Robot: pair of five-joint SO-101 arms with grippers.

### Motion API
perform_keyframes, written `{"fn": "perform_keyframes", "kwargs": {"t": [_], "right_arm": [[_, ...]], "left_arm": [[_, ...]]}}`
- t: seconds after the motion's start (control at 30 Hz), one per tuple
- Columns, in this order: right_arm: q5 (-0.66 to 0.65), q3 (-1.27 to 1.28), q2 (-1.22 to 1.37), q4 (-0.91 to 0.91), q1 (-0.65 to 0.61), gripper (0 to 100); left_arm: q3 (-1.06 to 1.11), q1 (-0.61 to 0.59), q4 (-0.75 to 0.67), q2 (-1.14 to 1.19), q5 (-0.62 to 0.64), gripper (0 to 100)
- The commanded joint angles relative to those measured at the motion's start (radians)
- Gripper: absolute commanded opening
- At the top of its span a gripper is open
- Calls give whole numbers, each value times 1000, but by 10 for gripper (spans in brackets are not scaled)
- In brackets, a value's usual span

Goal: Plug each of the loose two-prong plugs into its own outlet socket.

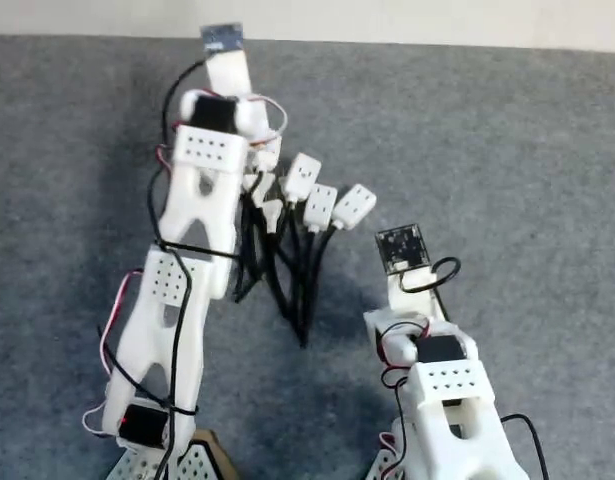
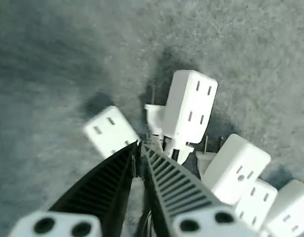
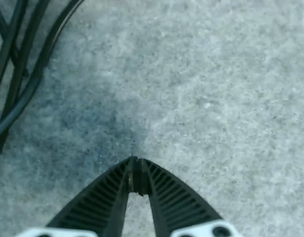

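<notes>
Several white outlet blocks lie bunched on the grey carpet, fanned out at the left arm's tip (image 1: 327, 200). In the left wrist view, one block with two pairs of slots (image 2: 189, 106) stands just past my left gripper (image 2: 141, 146), and another block (image 2: 109, 131) lies beside it. A white two-prong plug (image 2: 154, 117) sits right at the fingertips with a prong pointing up. The left gripper is shut; whether it pinches anything I cannot tell. My right gripper (image 3: 137, 170) is shut on nothing, low over bare carpet.
Black cables (image 1: 287, 275) run from the blocks toward the gap between the arms and cross a corner of the right wrist view (image 3: 18, 74). More outlet blocks (image 2: 236, 168) crowd beside the left gripper. Open carpet (image 1: 527, 150) spreads to the right.
</notes>
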State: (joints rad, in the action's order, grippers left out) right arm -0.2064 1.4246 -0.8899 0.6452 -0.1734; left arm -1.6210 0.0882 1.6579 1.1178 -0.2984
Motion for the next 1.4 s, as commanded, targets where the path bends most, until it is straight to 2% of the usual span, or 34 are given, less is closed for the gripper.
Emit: {"fn": "perform_keyframes", "kwargs": {"t": [0.0, 0.1, 0.17, 0.4, 0.63, 0.77, 0.97, 1.37], "right_arm": [[9, -2, -35, -18, -5, 10], [9, -2, -35, -18, -5, 10], [9, -2, -35, -18, -5, 10], [8, -1, -35, -19, -13, 10], [8, -1, -35, -19, -44, 10], [8, -1, -35, -19, -44, 10], [8, -1, -35, -18, -44, 10], [8, -1, -31, -18, -44, 10]], "left_arm": [[-28, -2, 31, -111, -37, 98], [-30, -7, 15, -97, -37, 277], [-28, -22, -23, -74, -35, 338], [-30, -77, -229, 50, 97, 316], [-28, 13, -367, 139, 94, 316], [-28, 42, -404, 214, 87, 316], [-28, 47, -411, 321, 14, 315], [-35, 10, -402, 314, -54, 28]]}}
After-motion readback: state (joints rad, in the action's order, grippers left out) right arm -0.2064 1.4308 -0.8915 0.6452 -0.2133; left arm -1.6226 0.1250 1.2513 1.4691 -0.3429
